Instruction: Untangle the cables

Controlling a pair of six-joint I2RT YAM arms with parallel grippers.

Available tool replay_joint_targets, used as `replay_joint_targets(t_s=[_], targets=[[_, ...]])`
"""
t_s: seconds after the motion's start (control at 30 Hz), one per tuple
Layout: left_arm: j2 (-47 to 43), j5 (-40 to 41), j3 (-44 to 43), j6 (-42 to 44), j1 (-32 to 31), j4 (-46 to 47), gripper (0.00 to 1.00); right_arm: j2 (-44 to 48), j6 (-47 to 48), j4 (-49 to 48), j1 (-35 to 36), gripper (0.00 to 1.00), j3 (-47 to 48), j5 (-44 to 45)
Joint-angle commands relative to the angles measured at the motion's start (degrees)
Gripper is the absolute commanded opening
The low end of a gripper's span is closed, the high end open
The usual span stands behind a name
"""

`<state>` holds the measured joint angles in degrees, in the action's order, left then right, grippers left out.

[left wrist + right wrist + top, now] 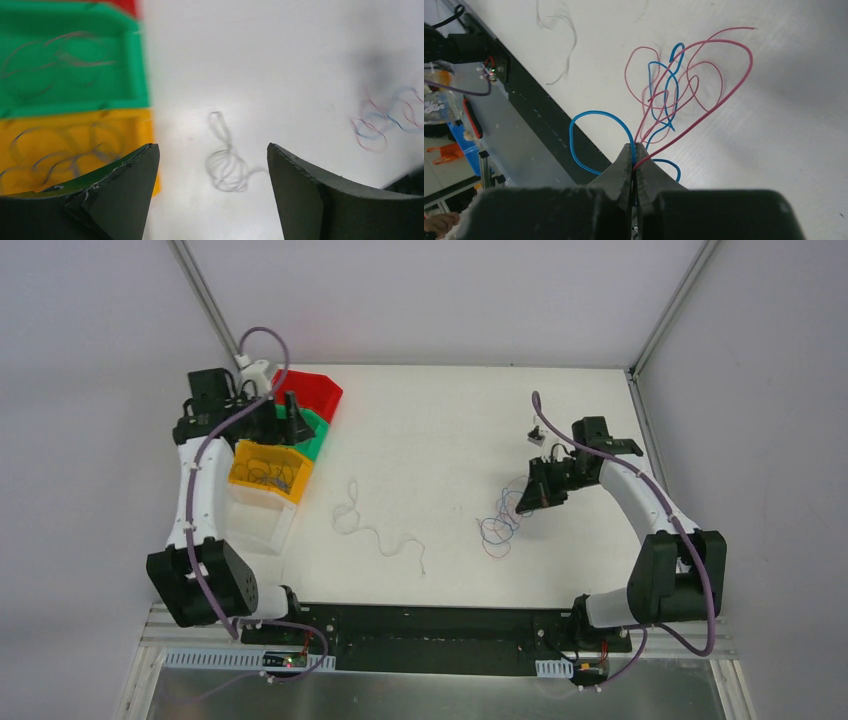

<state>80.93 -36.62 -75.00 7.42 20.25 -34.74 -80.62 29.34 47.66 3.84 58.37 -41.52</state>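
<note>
Progress: partway, we judged | white cable (347, 518) lay alone on the table (450, 410); strands (270, 475) sat in the yellow bin (245, 455) and green bin (318, 437) | right gripper (634, 147) was clamped on the red-and-blue tangle (664, 100), not yet separated | left gripper (212, 150) hung over the bins, jaws wide, holding nothing.

White table (450, 420) lying evenly lit, filling the centre of the frame. Pale grey walls (440, 290) closing in along top, left and right. Metal post (203, 290) slanting at upper left; second post (684, 290) slanting at upper right. Grey metal sheet (420, 695) running along the bottom edge.
</note>
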Motion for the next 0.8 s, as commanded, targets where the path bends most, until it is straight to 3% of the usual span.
replay_joint_targets(t_s=[0.0,0.17,0.3,0.53,0.77], targets=[[-5.8,-12.3,4.0,-1.9,-14.6,4.1,0.81,1.5,-3.0,0.8,4.1,0.0,5.4,-8.7],[-6.3,-11.9,9.4,-14.6,-32.7,18.2,0.81,1.8,-5.8,0.0,7.5,0.0,9.1,-11.8],[-4.1,-11.1,9.0,-24.0,-41.9,25.2,0.81,2.2,-8.9,-1.6,10.6,0.0,9.8,-10.7],[2.7,-9.7,5.7,-36.2,-51.0,33.9,0.82,1.0,-14.2,-6.8,13.9,0.0,9.9,-7.9],[10.2,-8.7,2.9,-40.7,-56.7,39.8,0.79,-0.9,-16.8,-9.1,14.6,0.0,11.3,-6.9]])
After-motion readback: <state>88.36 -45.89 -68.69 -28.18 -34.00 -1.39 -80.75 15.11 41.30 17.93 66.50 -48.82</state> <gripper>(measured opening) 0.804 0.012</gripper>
